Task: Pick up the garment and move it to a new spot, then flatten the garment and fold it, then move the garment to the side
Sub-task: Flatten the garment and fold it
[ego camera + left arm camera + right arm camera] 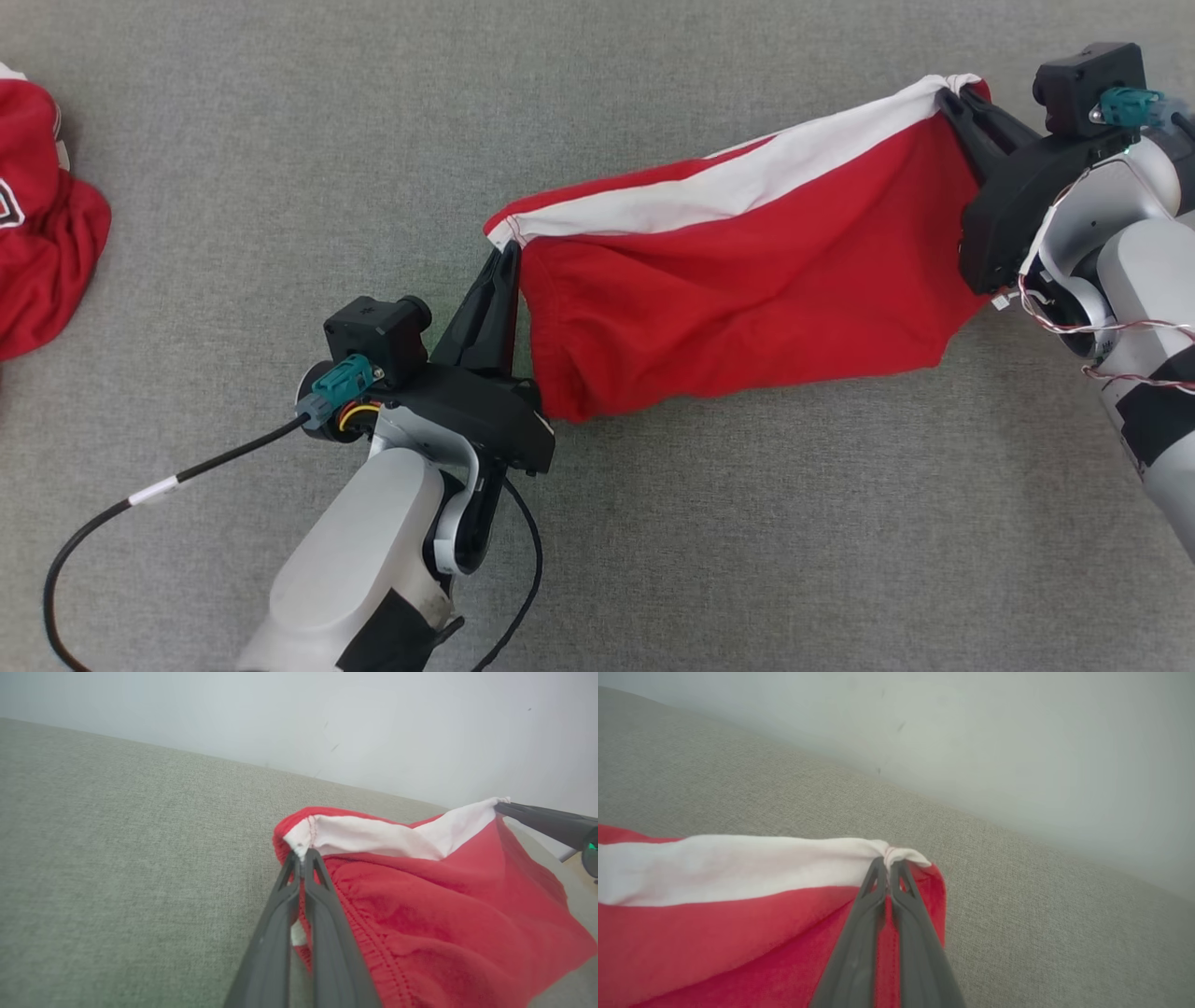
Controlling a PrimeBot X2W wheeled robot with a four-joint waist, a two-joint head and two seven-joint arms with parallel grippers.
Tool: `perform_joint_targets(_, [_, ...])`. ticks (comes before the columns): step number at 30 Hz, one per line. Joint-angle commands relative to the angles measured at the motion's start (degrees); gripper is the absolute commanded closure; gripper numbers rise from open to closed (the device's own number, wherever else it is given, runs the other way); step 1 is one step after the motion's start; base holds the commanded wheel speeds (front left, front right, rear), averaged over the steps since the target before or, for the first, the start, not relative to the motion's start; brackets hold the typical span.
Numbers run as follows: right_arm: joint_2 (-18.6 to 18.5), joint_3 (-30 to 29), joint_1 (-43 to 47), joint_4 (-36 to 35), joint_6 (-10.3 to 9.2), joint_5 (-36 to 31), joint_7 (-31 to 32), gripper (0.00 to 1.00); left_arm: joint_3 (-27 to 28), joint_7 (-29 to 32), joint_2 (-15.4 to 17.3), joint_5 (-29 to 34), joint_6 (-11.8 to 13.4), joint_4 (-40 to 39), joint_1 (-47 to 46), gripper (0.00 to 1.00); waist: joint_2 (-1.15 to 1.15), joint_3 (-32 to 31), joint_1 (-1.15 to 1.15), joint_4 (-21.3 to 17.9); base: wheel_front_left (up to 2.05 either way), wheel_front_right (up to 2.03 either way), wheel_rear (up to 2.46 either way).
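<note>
Over the grey tabletop [653,560] we hold the garment [747,280] strung between our two hands. Its white band [728,191] is pulled taut along the top edge and the red body sags below it. We cannot tell whether the lowest fold touches the surface.

The sag is the largest risk. If we lower the garment as it hangs, the loose red cloth would likely land first and bunch under itself, leaving creases to flatten out.

A second red garment [37,233] lies well apart at the far left. Carrying ours that way could drop it on top and tangle the two.

The left hand [507,254] is pinched fully shut on the near corner of the band, and the right hand [950,95] is shut the same way on the far corner. Each has only a small tuft of hem between its fingertips. Pulling the hands further apart, or a sudden jerk, could draw a corner free and let that side collapse.

The black cable [121,504] looping beside the left arm lies close to where the cloth might be set down, and the hem could catch on it.
</note>
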Motion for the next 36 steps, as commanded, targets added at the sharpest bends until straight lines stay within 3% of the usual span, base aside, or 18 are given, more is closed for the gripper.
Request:
perform_joint_targets(1, [0.4, 0.5, -0.8, 0.6, -0.15, 0.5, -0.5, 1.00, 0.1, -0.3, -0.2, 0.4, 0.1, 0.3, -0.8, 0.87, -0.01, 0.4, -0.01, 0.3, 0.00, 0.00, 0.00])
perform_joint_targets(2, [0.5, 0.7, -1.3, 1.2, -0.15, 0.6, -0.9, 1.00, 0.2, -0.6, -0.3, 0.5, 0.3, 0.5, -1.1, 0.57, -0.01, 0.5, -0.01, 0.3, 0.00, 0.00, 0.00])
perform_joint_targets(3, [0.6, 1.0, -1.8, 2.0, -0.15, 0.7, -1.4, 0.23, 0.4, -0.7, -0.4, 0.5, 0.4, 0.7, -1.3, 0.00, -0.01, 0.6, -0.01, 0.3, 0.00, 0.00, 0.00])
perform_joint_targets(4, [0.6, 0.9, -2.3, 2.7, -0.15, 0.8, -1.9, 0.00, 0.4, -1.0, -0.5, 0.6, 0.5, 0.9, -1.4, 0.00, -0.01, 0.7, -0.01, 0.3, 0.00, 0.00, 0.00])
perform_joint_targets(9, [1.4, 1.3, -4.1, 5.3, -0.15, 0.8, -4.0, 0.00, 0.7, -1.7, -0.3, 2.0, 0.8, 1.2, -1.2, 0.00, -0.01, -0.2, -0.01, 0.0, 0.00, 0.00, 0.00])
perform_joint_targets(13, [1.4, 1.6, -4.8, 6.1, -0.15, 2.6, -2.7, 0.00, 0.9, -2.1, 1.9, 4.8, 1.6, -0.6, 1.4, 0.00, -0.01, -2.1, -0.01, -0.4, 0.00, 0.00, 0.00])
perform_joint_targets(19, [0.0, 1.5, -3.6, 6.1, -0.15, 6.7, 4.2, 0.00, 2.6, -2.2, 6.4, 13.7, 4.6, -9.7, 9.3, 0.00, -0.01, -5.5, -0.01, -0.7, 0.00, 0.00, 0.00])
perform_joint_targets(24, [-0.5, -1.2, -1.1, 7.7, -0.15, 8.7, 9.7, 0.00, 5.7, -2.2, 7.6, 17.7, 6.4, -18.3, 18.7, 0.00, -0.01, -7.4, -0.01, 0.0, 0.00, 0.00, 0.00])
perform_joint_targets(30, [-0.1, -5.5, 0.8, 10.3, -0.14, 8.2, 15.0, 0.00, 9.1, -2.2, 6.9, 19.2, 6.0, -22.2, 28.1, 0.00, -0.01, -7.2, -0.01, 1.4, 0.00, 0.00, 0.00])
perform_joint_targets(36, [0.7, -10.2, 1.3, 13.9, -0.14, 4.3, 18.0, 0.00, 10.0, -2.2, 6.2, 20.8, 4.8, -22.5, 31.7, 0.00, -0.01, -5.8, -0.01, 3.4, 0.00, 0.00, 0.00])
